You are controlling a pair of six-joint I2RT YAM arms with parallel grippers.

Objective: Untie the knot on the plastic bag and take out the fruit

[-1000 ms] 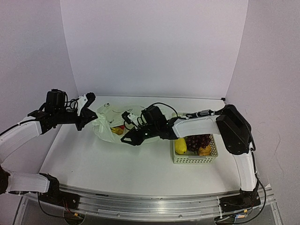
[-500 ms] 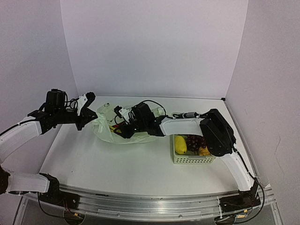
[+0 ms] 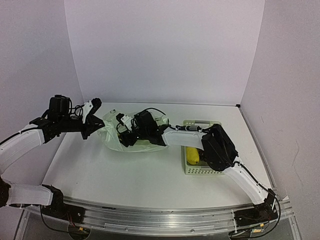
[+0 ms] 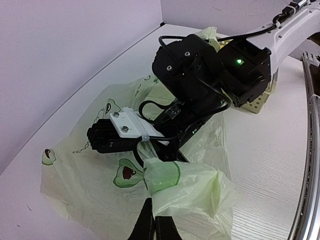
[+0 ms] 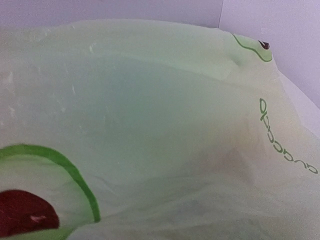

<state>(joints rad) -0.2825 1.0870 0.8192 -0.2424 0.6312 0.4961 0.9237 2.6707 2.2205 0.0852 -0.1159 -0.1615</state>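
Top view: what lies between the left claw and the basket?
The plastic bag, its edge pinched by the left claw, and the right arm reaching into it, fill that stretch to the basket, as the top view shows.

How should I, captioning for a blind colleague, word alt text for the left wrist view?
The left gripper, at the bottom edge, pinches a bunched fold of a pale green plastic bag on a white table. The right arm, black at the wrist, pushes into the bag from the upper right.

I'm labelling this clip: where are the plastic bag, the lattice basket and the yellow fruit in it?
plastic bag (image 3: 111, 137), top view, its left side.
lattice basket (image 3: 198, 170), top view, near wall.
yellow fruit (image 3: 192, 156), top view, its middle.
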